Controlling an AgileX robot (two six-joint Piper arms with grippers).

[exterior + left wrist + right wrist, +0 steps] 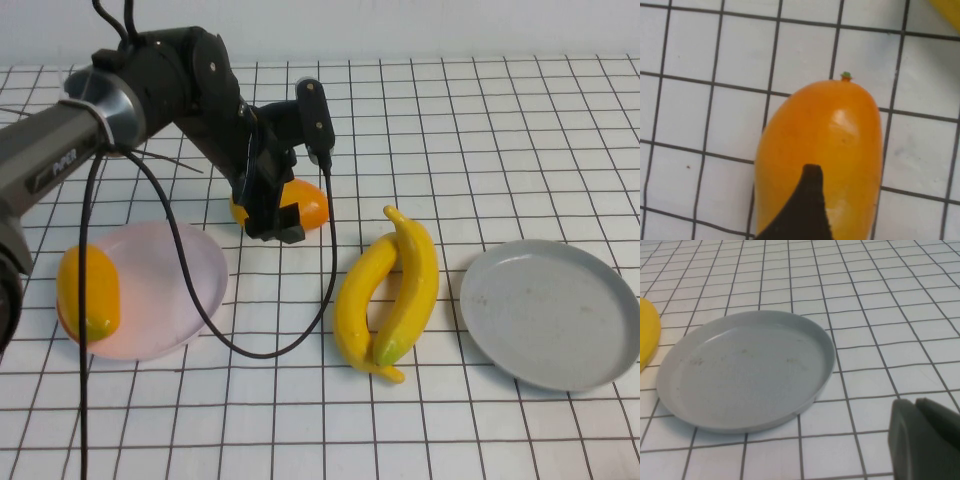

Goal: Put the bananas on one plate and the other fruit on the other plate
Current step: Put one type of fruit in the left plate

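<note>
My left gripper [277, 213] is lowered over an orange-yellow mango-like fruit [306, 205] lying on the table, jaws open and still above it. In the left wrist view one dark finger [807, 210] crosses that fruit [830, 140]; the other finger is hidden. A second such fruit [88, 290] rests on the left rim of the pink plate [190, 290]. Two bananas [365, 290] [415, 280] lie side by side mid-table, left of the grey plate [550, 310]. My right gripper [920, 440] is shut with nothing in it, near the grey plate [745, 370].
A black cable [250, 345] loops from the left arm across the table in front of the pink plate. A banana's edge [647, 335] shows beside the grey plate in the right wrist view. The gridded tabletop [300, 430] stretches along the near side.
</note>
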